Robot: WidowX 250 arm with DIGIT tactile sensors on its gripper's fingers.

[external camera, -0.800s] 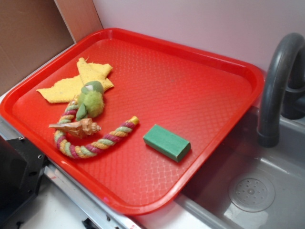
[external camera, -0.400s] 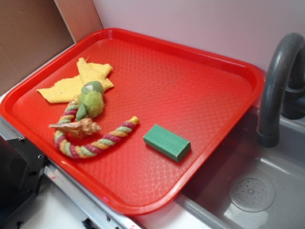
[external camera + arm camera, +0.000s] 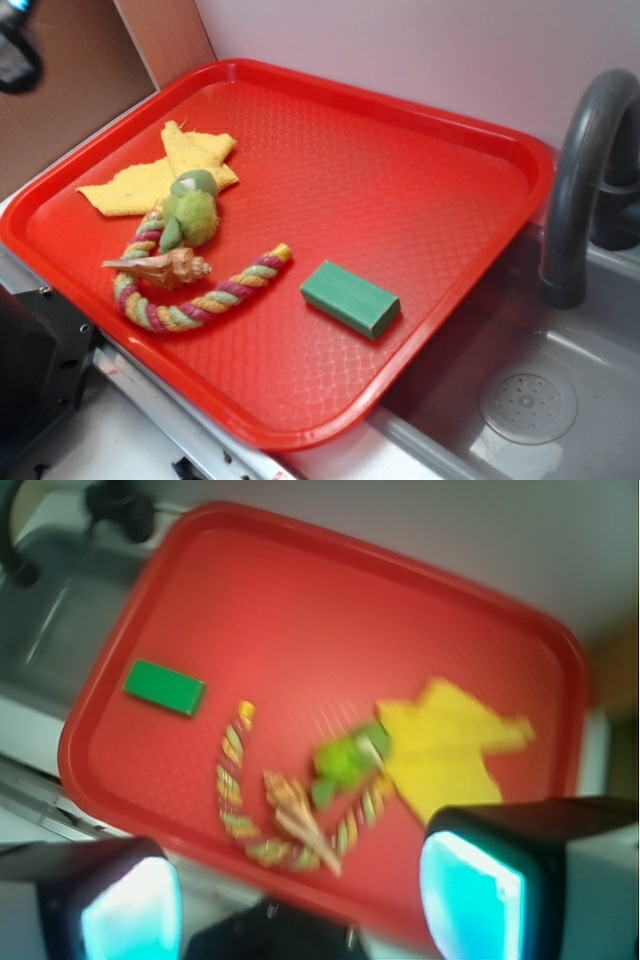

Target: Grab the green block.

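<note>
Gripper (image 3: 300, 890): high above tray, jaws spread wide, nothing held.
Green block (image 3: 350, 298): flat on red tray (image 3: 430, 130), near its sink-side edge, well apart from plush rope toy (image 3: 190, 250).

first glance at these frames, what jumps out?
The big red tray fills the exterior view, beside a grey sink with a dark faucet. On it, the green block lies alone near the sink-side edge, while the plush rope toy and a yellow cloth cluster at the far end. The gripper is high above the tray, fingers spread wide, holding nothing.
</note>
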